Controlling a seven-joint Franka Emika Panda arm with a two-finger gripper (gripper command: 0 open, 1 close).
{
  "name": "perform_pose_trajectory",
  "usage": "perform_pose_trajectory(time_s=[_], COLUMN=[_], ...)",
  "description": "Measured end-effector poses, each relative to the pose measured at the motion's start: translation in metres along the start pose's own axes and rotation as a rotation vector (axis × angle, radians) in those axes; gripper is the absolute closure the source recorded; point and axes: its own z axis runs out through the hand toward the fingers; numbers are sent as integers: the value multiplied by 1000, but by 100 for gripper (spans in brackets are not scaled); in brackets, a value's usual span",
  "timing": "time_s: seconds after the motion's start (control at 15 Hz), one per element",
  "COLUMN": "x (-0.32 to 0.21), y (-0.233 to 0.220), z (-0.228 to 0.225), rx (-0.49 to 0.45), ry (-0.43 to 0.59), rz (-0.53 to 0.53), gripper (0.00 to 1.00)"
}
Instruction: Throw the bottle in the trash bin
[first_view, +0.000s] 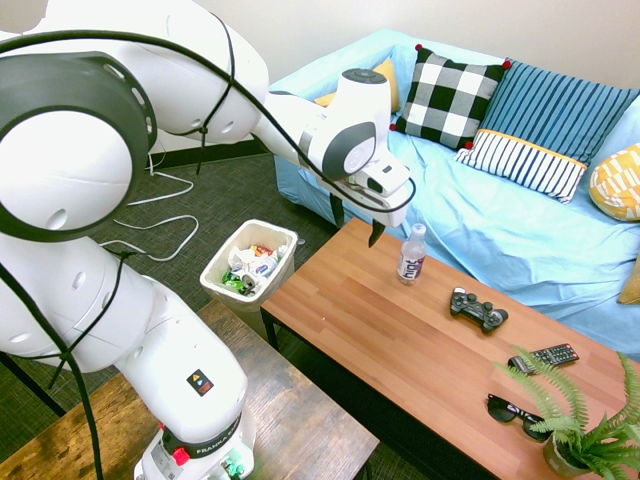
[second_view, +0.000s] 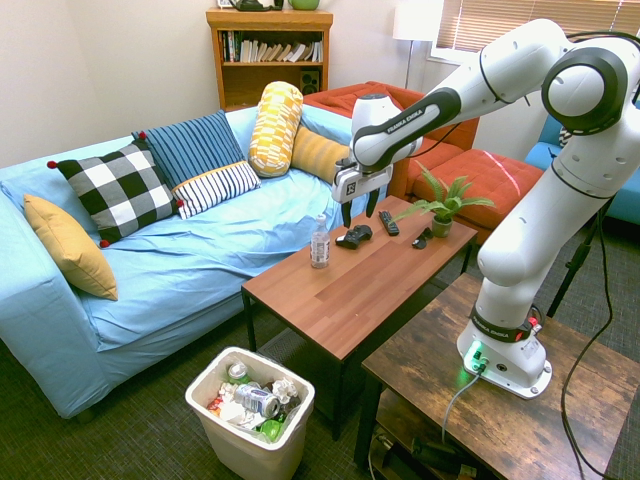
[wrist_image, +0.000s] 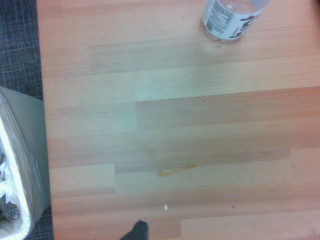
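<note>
The bottle (first_view: 411, 255) (second_view: 320, 242), clear with a white cap and a white-and-dark label, stands upright on the wooden coffee table (first_view: 400, 340) (second_view: 350, 290) near its sofa-side edge. My gripper (first_view: 356, 225) (second_view: 359, 212) hangs open and empty above the table, a short way from the bottle on the side away from the sofa. The trash bin (first_view: 222, 252) (second_view: 250, 455), white and holding cans and wrappers, stands on the floor off the table's end. In the wrist view the lower part of the bottle (wrist_image: 230, 17) shows at one edge and the trash bin (wrist_image: 25, 150) at another.
A black game controller (first_view: 478, 308) (second_view: 353, 236), a remote (first_view: 543, 356) (second_view: 388, 223), sunglasses (first_view: 515, 412) (second_view: 422, 238) and a potted fern (first_view: 590, 420) (second_view: 440, 205) occupy the table's far half. A light-blue sofa (first_view: 500, 220) (second_view: 180, 260) with cushions runs along the table.
</note>
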Motion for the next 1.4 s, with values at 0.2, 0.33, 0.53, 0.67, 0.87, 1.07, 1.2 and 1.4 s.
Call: perform_pose_trajectory(time_s=[0.2,0.33,0.53,0.67,0.87,1.07,1.2,1.4], x=[3,13,37,55,83,110,122,133], y=[-4,-13,-28,-42,-64,-81,-92,-105], z=[0,1,13,27,51,77,91,107], rx=[-1,-5,-15,-23,-31,-47,-55,-65], ry=[0,10,49,72,84,82,82,88], rz=[5,26,82,117,160,188,195,201], gripper=[0,0,0,0,0,0,0,0])
